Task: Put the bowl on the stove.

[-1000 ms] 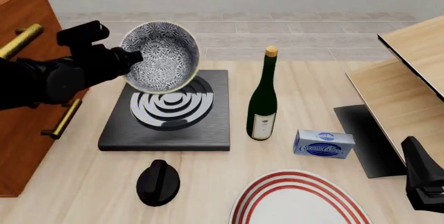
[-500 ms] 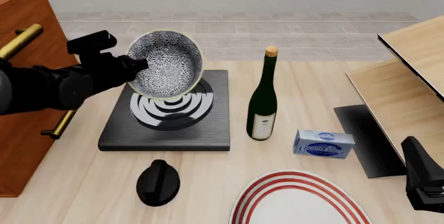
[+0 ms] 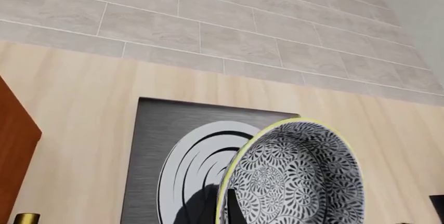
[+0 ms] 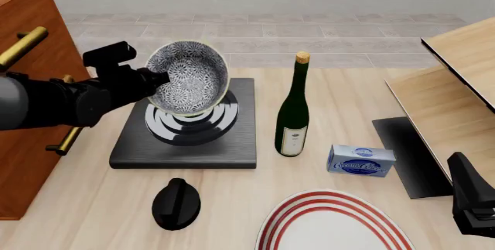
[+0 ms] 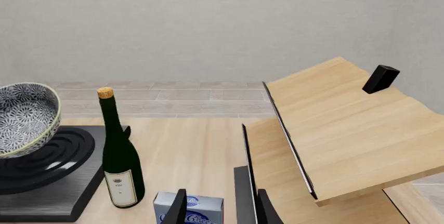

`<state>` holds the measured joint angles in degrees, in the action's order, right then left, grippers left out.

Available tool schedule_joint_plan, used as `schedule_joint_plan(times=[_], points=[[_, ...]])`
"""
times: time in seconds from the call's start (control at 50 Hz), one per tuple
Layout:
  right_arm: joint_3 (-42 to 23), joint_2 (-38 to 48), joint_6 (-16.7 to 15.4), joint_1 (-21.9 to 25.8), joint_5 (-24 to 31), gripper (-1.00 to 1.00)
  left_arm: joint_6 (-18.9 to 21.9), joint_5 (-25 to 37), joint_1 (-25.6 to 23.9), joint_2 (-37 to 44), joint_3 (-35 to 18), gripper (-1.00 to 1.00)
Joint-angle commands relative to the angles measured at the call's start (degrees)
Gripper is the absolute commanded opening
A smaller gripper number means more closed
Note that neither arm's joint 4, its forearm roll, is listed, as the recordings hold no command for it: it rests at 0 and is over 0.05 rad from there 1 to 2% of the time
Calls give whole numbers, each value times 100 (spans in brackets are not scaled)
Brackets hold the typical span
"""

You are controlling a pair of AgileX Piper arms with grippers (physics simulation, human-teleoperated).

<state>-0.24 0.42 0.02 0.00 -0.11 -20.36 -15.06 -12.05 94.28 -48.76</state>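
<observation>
- Clamped on the rim of the bowl, the left gripper holds it in the air, tilted so its patterned inside faces the front camera.
- That bowl hangs right over the burner rings of the stove; in the right wrist view its lower edge sits very close to the rings, and I cannot tell whether it touches them.
- From the left wrist, one dark finger shows against the bowl's rim, with the stove behind.
- Right gripper: its two fingers stand apart with nothing between them, low at the near right of the table.
- Just right of the stove stands a green bottle, upright and corked.
- Near the bottle, toward the front, lies a blue box.
- Before the stove sits a black knob, and beside it a red-ringed plate at the front edge.
- At the left stands a wooden cabinet with brass handles.
</observation>
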Motion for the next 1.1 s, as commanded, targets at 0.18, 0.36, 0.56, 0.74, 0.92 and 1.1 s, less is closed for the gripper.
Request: schedule_joint_plan(times=[0.18,0.36,0.56,0.74,0.92,1.1], points=[[0,0,-1,1,0,100,115,-91,66,106,22,-100],[0,1,0,0,0,100,107,-156,79,192,39,-100],[0,0,0,0,0,100,182,-207,57,266,58,-100],[0,0,0,0,0,100,214,-160,-25,230,92,-100],[0,1,-1,0,0,100,247,-161,-48,197,135,-100],[0,0,0,2,0,100,258,-222,32,200,154,-100]])
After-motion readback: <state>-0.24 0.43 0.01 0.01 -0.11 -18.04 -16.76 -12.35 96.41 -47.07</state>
